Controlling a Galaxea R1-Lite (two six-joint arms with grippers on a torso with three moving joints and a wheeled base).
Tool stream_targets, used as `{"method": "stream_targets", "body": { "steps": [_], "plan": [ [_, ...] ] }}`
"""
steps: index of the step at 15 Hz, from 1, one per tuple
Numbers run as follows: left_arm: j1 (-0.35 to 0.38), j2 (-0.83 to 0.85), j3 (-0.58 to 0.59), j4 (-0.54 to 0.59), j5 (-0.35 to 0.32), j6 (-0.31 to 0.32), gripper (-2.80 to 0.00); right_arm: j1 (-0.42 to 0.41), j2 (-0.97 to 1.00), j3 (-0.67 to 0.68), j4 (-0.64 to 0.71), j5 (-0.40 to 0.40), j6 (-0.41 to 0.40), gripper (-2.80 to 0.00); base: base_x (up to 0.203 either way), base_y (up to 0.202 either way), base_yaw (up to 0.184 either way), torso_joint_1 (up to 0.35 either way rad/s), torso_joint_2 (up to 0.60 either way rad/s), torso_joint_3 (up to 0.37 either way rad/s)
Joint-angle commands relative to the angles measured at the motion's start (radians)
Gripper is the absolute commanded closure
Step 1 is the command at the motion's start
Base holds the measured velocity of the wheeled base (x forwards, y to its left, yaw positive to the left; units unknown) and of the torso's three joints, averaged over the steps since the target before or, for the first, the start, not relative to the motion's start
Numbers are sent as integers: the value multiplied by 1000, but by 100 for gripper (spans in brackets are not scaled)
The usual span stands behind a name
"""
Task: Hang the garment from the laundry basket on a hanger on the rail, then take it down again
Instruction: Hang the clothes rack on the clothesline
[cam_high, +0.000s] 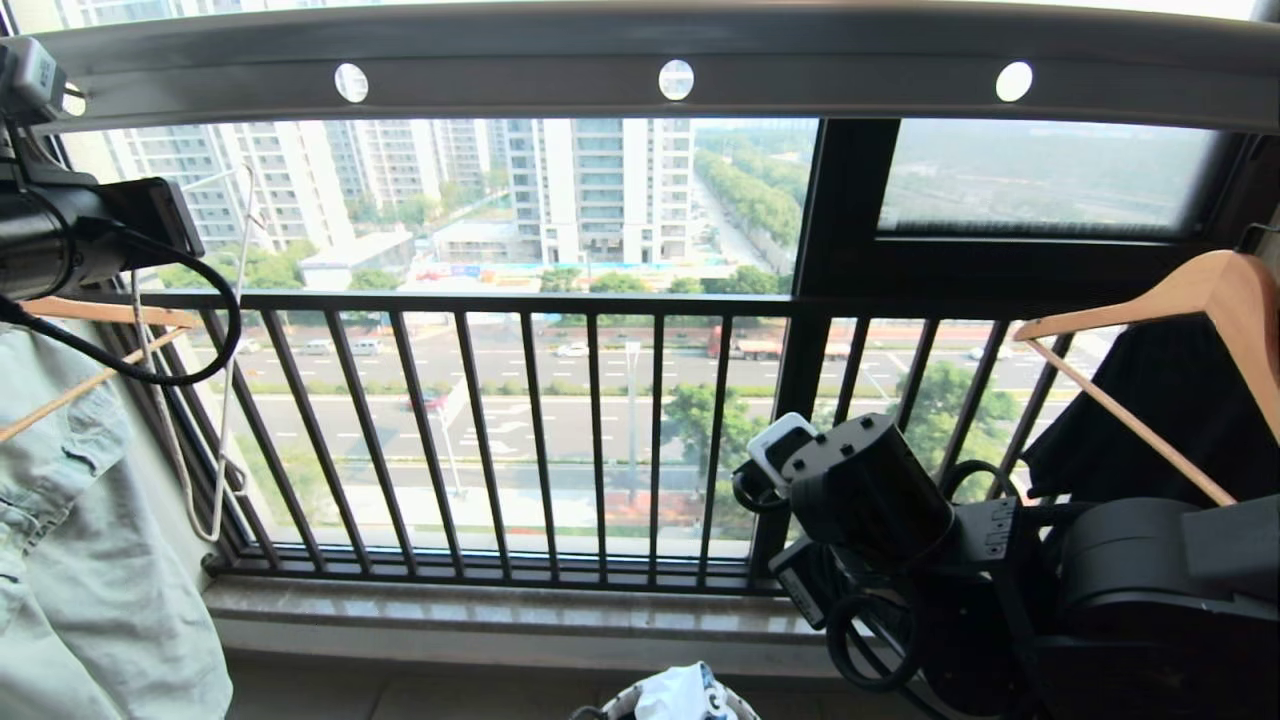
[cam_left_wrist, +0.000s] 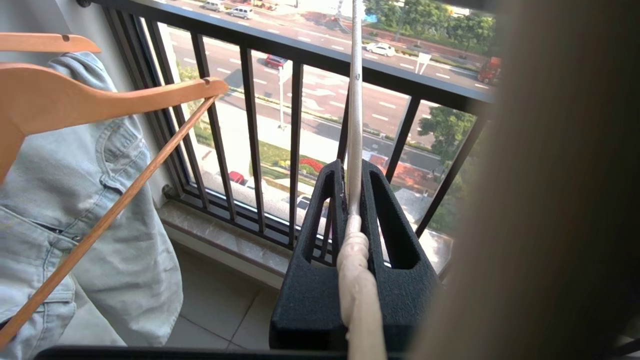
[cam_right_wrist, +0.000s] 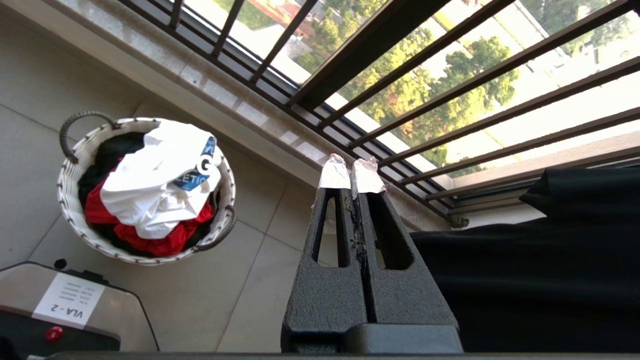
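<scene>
The left gripper is clamped on the neck of the hanger, its two black fingers pressed either side of the thin cream wire just past the twisted stem; in the head view that arm sits high at the left with the hanger's wire loop dangling below it; just beside the claw hang the thick wooden hangers, one of them carrying the pale denim garment, and beyond them stands the black window railing. The right gripper is pressed shut on nothing, its taped tips meeting; well below and off to one side of it sits the laundry basket on the tiled floor, with the garment crumpled on top of a red garment, its blue logo partly showing; a black garment hangs close on the claw's other side. The rail runs overhead, just above the left claw and well above the right. The T-shirt looks light, soft and limp; it will likely sag and bunch when lifted, so a pinch on a raised fold near the collar or shoulder seems the best hold; the hanger is stiff but thin and may swivel in the grip.
</scene>
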Motion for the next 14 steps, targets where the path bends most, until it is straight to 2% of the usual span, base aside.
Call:
{"method": "stream_targets", "body": {
  "steps": [1, 6, 10, 11, 13, 14],
  "plan": [
    [4, 5, -2, -1, 3, -1, 0, 0, 0, 0, -1, -5, -1, 0, 0, 0, 0, 0, 0, 0],
    [8, 2, -1, -2, 3, -1, 0, 0, -2, 0, -1, -5, -1, 0, 0, 0, 0, 0, 0, 0],
    [9, 86, -17, -26, -6, 2, 0, 17, -11, 2, -1, -5, -1, 0, 0, 0, 0, 0, 0, 0],
    [19, 123, -25, -77, -42, 1, 0, 25, -14, 6, -1, -6, -1, 0, 0, 0, 0, 0, 0, 0],
    [43, 161, -28, -165, -171, -5, 0, 22, -18, 9, -1, -11, -1, 0, 0, 0, 0, 0, 0, 0],
    [45, 158, -25, -168, -181, -7, 0, 22, -22, 9, -1, -11, -1, 0, 0, 0, 0, 0, 0, 0]
  ]
}}
